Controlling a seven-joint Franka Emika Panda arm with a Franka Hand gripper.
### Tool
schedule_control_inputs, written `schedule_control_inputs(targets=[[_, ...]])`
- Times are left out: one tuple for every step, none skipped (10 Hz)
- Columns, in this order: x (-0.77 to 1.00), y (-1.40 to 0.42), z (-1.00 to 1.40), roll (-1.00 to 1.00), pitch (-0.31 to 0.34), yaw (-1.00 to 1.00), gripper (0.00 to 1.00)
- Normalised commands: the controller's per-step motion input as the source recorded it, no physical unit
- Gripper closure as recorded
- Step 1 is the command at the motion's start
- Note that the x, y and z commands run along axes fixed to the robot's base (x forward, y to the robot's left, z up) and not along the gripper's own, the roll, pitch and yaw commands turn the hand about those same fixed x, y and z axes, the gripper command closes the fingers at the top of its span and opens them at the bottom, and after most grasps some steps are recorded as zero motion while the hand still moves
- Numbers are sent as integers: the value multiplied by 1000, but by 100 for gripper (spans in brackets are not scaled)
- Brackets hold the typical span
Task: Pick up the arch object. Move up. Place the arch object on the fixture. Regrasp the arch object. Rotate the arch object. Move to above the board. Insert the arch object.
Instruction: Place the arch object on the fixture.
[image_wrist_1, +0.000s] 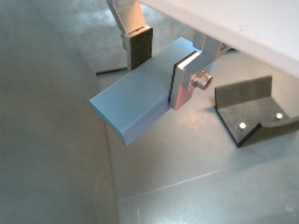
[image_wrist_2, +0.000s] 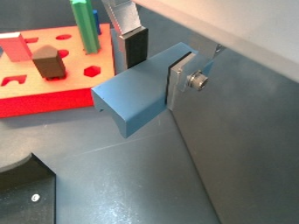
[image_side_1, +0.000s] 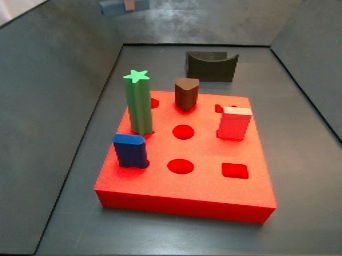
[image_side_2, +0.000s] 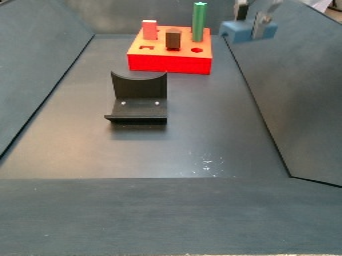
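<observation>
Four pcs on board (image_side_1: 201, 190): I see green post (image_side_1: 138, 103), brown peg (image_side_1: 186, 95), red block (image_side_1: 234, 123), blue block (image_side_1: 130, 150).
Gripper (image_wrist_2: 163, 63): clamped on arch object (image_wrist_2: 140, 90), raised above floor.
Fixture (image_side_2: 136, 96): bare.

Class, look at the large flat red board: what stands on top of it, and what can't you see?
On the red board stand a tall green star-topped post, a short blue block, a brown peg and a red block. Five holes are open; their depths are hidden.
</observation>
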Motion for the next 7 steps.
schedule_control_inputs(targets=[[1000,-48,93,85,-65,1000,100],[1000,-49,83,85,-63,1000,100],[1000,-48,71,90,-58,1000,100],[1000,-45,68,92,-57,1000,100],[1000,-43,57,98,-52,1000,100],[1000,-41,54,102,-49,1000,100],[1000,-39,46,110,-45,1000,100]])
